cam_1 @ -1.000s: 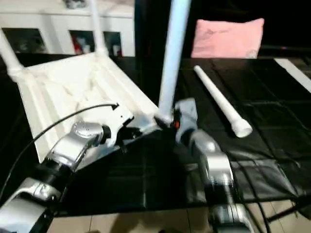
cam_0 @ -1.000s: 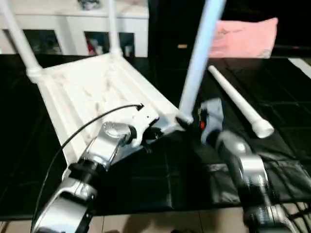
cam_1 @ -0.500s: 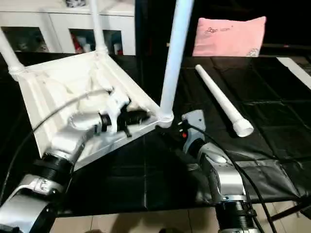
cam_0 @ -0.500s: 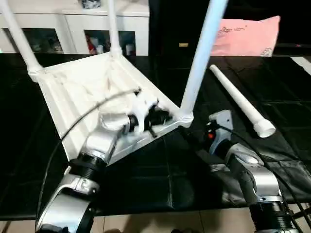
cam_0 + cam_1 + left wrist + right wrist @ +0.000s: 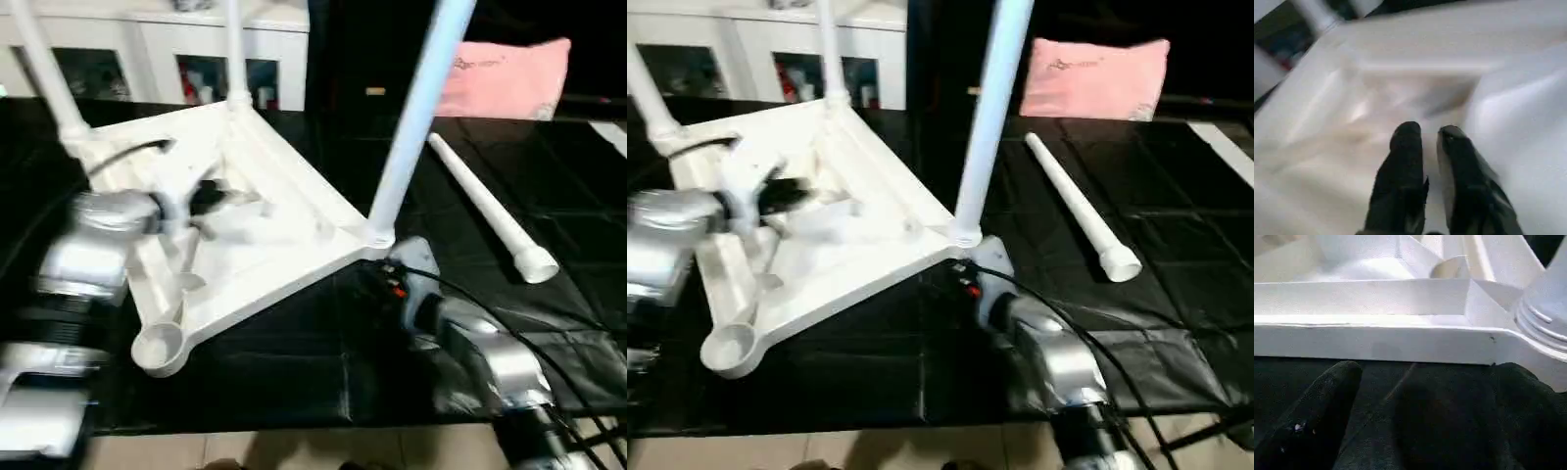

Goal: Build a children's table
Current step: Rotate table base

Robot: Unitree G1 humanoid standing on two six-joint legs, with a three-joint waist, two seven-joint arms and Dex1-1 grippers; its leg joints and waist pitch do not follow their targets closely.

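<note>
The children's table lies upside down: a white tabletop (image 5: 284, 235) with its ribbed underside up. Three white legs stand in its corner sockets, one at the near right corner (image 5: 416, 108) and two at the back (image 5: 235, 49) (image 5: 44, 69). The near left socket (image 5: 157, 345) is empty. A loose leg (image 5: 480, 201) lies on the dark mat to the right. My left gripper (image 5: 206, 196) hovers over the ribs, its fingers (image 5: 1405, 147) a narrow gap apart and holding nothing. My right gripper (image 5: 1425, 382) stands wide open at the rim, just below the near right socket.
A white cabinet (image 5: 147, 49) with glass doors stands behind the table. A pink pillow (image 5: 505, 78) lies at the back right. The black mat (image 5: 294, 362) ends in a pale floor strip (image 5: 294, 450) at the near edge. Cables (image 5: 549, 343) trail from my right arm.
My left gripper has left the tabletop's near rim and moved left, over the middle of the underside. My right gripper has come back in toward the corner with the leg.
</note>
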